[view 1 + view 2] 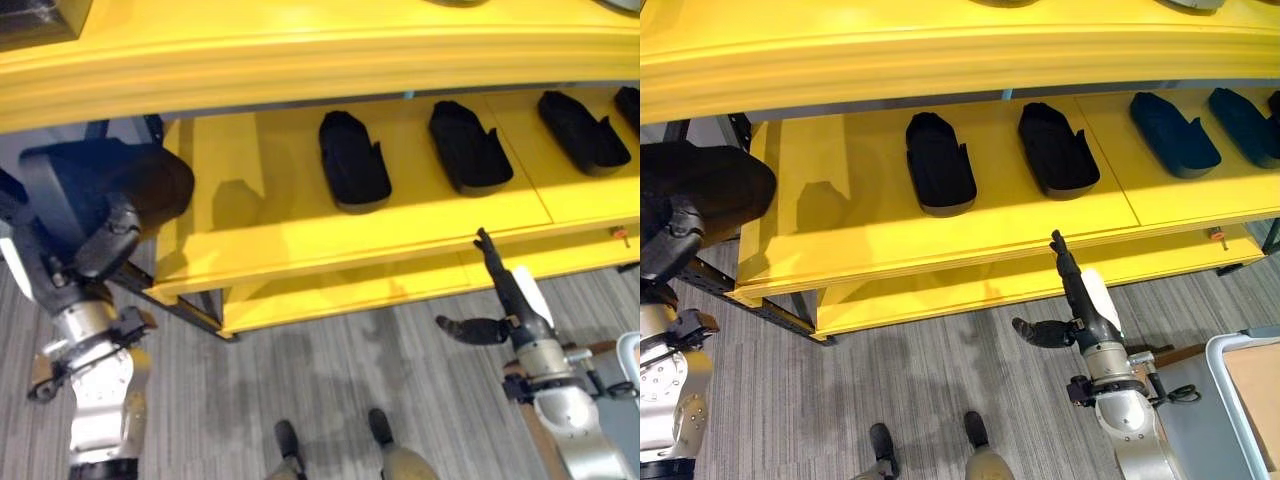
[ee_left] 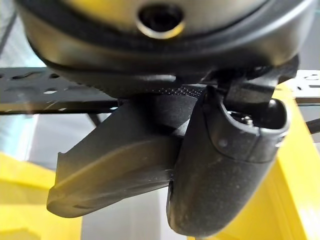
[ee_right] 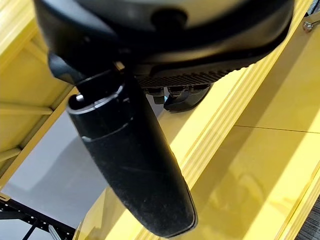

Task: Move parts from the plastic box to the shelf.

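The yellow shelf [image 1: 300, 240] ran across the head views, with black parts [image 1: 352, 160] already lying in a spaced row on its middle tier, each lengthwise, presumably so the next could follow in line. The left hand [image 1: 105, 240] gripped one more dark part [image 1: 110, 190], fingers curled round it, held up at the shelf's empty left end (likely its slot). The right hand [image 1: 1075, 285] hovered by the shelf edge, fingers straight and empty, apparently waiting.

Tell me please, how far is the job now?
Done: several black parts already lie on the yellow shelf. In hand: the left hand grips another part near the shelf's left end. The right hand is open, holding nothing. Left: setting this part down.
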